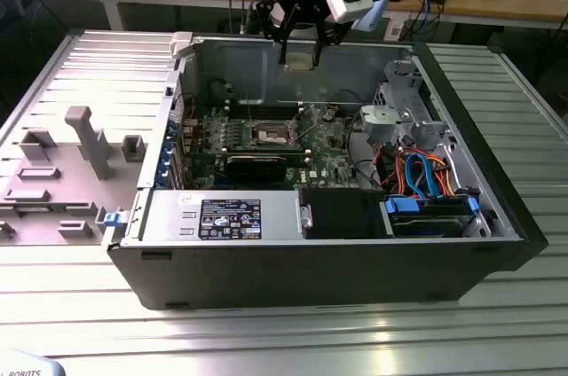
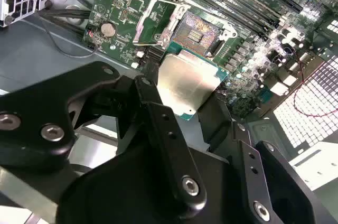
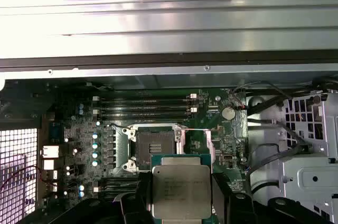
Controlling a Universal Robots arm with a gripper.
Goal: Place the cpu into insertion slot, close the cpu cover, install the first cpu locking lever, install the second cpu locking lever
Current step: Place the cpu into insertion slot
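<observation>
My gripper hangs above the open computer case, shut on the cpu, a flat square chip with a silvery top. In both wrist views the cpu sits between the black fingers, held level. The insertion slot lies below it on the green board, its dark centre bare. The cpu cover, a thin silver frame, stands tilted up beside the slot. The chip is clearly above the slot and apart from it.
A long black graphics card lies in front of the slot, memory slots behind it. A power supply and a drive bay with orange and blue cables line the case front. Grey fixtures stand on the exterior view's left.
</observation>
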